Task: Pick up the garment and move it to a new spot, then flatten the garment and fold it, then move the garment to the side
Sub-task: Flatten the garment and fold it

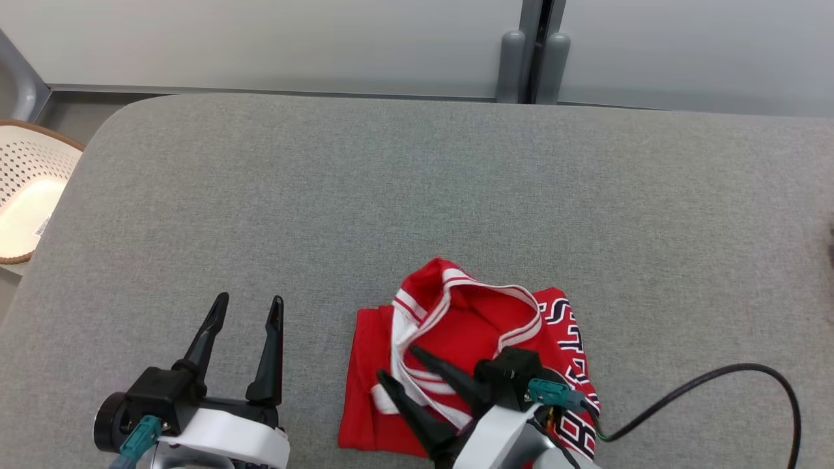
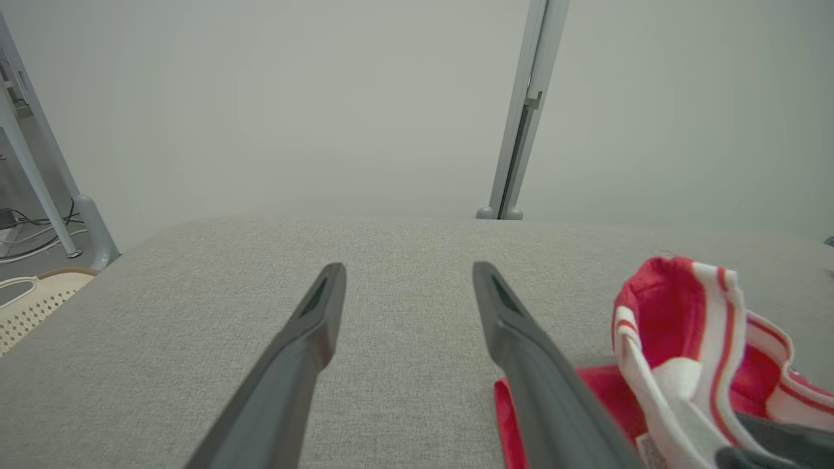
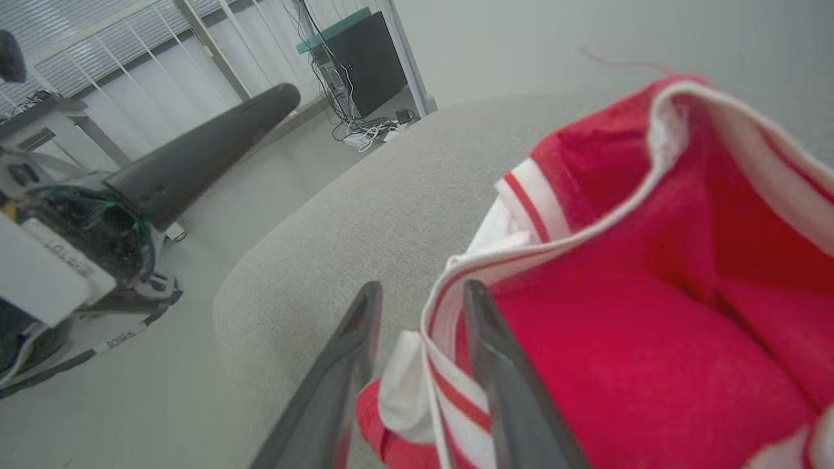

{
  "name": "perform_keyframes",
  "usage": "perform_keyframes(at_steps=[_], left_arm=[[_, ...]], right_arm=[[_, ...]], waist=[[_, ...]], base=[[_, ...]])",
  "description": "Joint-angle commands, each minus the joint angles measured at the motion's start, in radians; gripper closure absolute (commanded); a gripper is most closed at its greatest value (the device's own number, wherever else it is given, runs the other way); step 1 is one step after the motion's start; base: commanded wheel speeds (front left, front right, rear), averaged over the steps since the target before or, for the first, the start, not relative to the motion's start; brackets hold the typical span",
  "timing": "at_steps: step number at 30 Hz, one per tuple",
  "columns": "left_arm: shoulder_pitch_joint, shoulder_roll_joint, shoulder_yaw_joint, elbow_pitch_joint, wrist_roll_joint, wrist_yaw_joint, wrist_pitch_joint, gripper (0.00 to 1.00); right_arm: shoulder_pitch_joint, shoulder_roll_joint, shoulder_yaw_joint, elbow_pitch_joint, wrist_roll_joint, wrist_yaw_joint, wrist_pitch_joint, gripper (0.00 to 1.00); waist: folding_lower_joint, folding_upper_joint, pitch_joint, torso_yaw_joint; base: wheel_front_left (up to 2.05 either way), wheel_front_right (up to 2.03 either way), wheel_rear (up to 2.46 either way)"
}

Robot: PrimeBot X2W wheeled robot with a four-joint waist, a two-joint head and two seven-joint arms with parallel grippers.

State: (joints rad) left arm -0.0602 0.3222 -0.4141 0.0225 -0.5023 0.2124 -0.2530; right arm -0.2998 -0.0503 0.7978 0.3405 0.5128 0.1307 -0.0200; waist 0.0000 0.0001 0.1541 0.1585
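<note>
garment (image 1: 469, 326) | striped edge lies between right gripper (image 1: 396, 362) fingers, parted

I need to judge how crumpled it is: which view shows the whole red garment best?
The head view: nearly the whole garment shows from above, the right gripper covering one corner. The left wrist view catches one side; the right wrist view gives a close-up of its striped trim.

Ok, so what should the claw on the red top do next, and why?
Probably lift the right claw clear of the red garment: its jaws stand apart around the striped trim without pinching it, and the garment lies crumpled, not yet flattened.
</note>
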Motion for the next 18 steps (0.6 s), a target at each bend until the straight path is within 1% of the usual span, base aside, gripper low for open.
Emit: perform_keyframes(at_steps=[1,5,8,10,11,14,18], left_arm=[[-0.009,0.001,0.004,0.004,-0.005,0.0,-0.004,0.0],[0.003,0.006,0.012,0.004,-0.002,0.004,-0.006,0.0],[0.006,0.011,0.014,0.003,0.001,0.006,-0.007,0.0],[0.008,0.014,0.016,0.004,0.001,0.008,-0.007,0.0],[0.008,0.014,0.016,0.004,0.001,0.008,-0.007,0.0],[0.011,0.018,0.02,0.004,0.0,0.015,-0.007,0.0],[0.029,0.027,0.025,0.002,0.0,0.021,-0.008,0.0]], right_arm=[[-0.022,-0.002,0.014,-0.014,0.002,0.0,-0.033,0.0],[-0.051,-0.002,0.005,-0.09,0.008,0.0,-0.122,0.0],[-0.049,-0.003,-0.049,-0.143,-0.009,0.0,-0.16,0.0],[-0.033,-0.003,-0.114,-0.171,-0.044,0.0,-0.172,0.0],[-0.033,-0.003,-0.114,-0.171,-0.044,0.0,-0.172,0.0],[0.012,-0.013,-0.237,-0.214,-0.099,0.0,-0.172,0.0],[0.1,-0.048,-0.424,-0.268,-0.174,0.0,-0.138,0.0]], waist=[[0.0,-0.0001,0.001,-0.004],[0.0,-0.0001,-0.001,-0.019],[0.0,-0.0001,-0.003,-0.033],[0.0,-0.0001,-0.006,-0.042],[0.0,-0.0001,-0.006,-0.042],[0.0,-0.0001,-0.012,-0.054],[0.0,-0.0001,-0.027,-0.07]], base=[[0.0,0.0,0.0],[0.0,0.0,0.0],[0.0,0.0,0.0],[0.0,0.0,0.0],[0.0,0.0,0.0],[0.0,0.0,0.0],[0.0,0.0,0.0]])
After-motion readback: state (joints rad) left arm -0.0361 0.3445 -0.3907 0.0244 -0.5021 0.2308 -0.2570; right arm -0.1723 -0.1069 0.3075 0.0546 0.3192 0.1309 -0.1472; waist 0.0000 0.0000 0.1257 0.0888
